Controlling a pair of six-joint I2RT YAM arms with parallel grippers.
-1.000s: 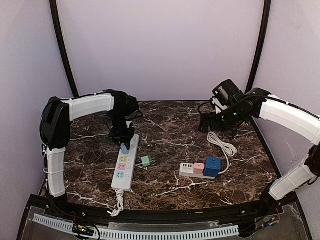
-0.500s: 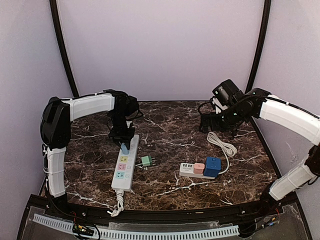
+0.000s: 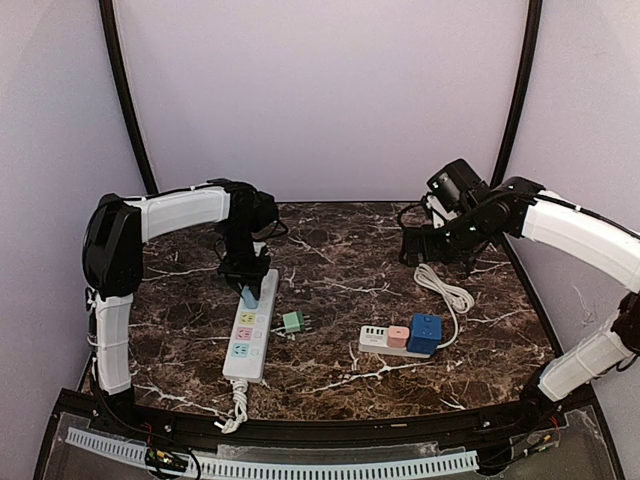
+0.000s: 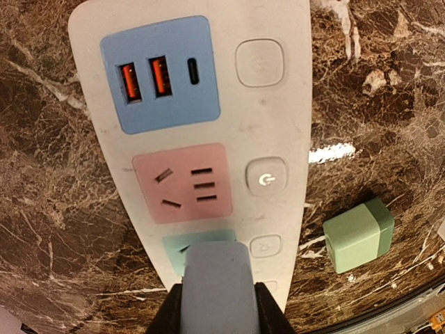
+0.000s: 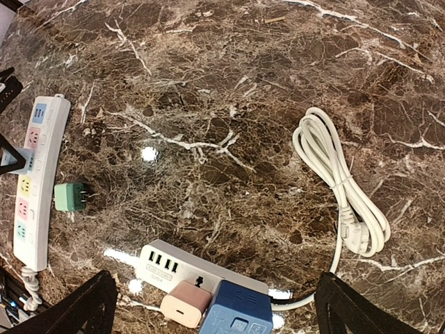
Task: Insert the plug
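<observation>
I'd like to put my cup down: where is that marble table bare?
The table is bare centrally, between the long power strip and the coiled cord, and along its near edge. Crowded around the left gripper holding a blue plug, green adapter nearby.

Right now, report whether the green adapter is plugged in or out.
Out: the green adapter lies on the table beside the power strip, apart from it.

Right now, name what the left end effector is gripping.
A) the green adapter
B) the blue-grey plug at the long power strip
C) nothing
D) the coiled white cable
B: in the left wrist view the left end effector is shut on the blue-grey plug over the teal socket of the power strip; the green adapter lies loose beside the strip.
</observation>
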